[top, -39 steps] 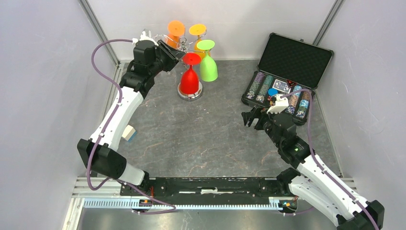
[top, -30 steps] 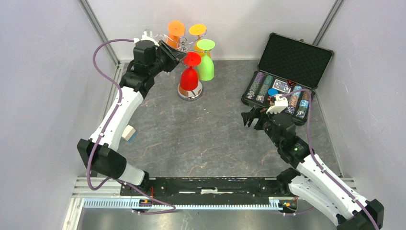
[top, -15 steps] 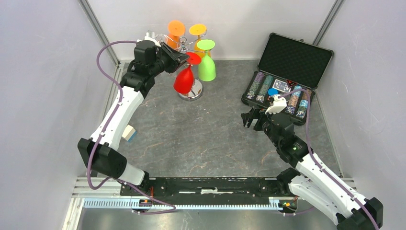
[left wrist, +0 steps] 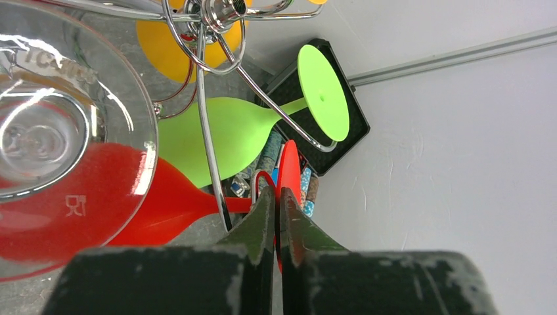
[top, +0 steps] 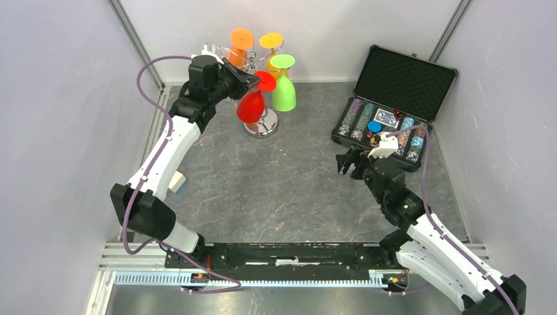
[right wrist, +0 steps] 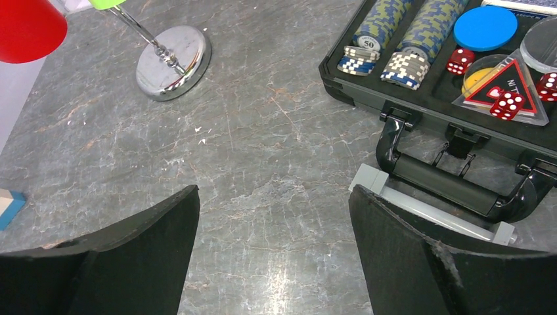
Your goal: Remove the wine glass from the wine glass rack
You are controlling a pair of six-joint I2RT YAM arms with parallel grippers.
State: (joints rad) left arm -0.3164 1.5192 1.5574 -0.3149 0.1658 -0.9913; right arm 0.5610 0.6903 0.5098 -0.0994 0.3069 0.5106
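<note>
The silver wine glass rack stands at the back of the table, its scroll arms showing in the left wrist view. A red wine glass hangs tilted from it, bowl swung left. My left gripper is shut on the thin red foot of this glass; its stem still lies in a rack arm. A green glass, an orange glass and a yellow-orange glass hang on the rack too. A clear glass fills the left of the left wrist view. My right gripper is open and empty over the table.
An open black case of poker chips and dice lies at the right, just beyond my right gripper; its handle shows in the right wrist view. A small white and blue block lies by the left arm. The rack's round base is far left of my right gripper.
My left gripper closed on the red glass's foot and swung its bowl up and to the left. The right arm shifted slightly.
</note>
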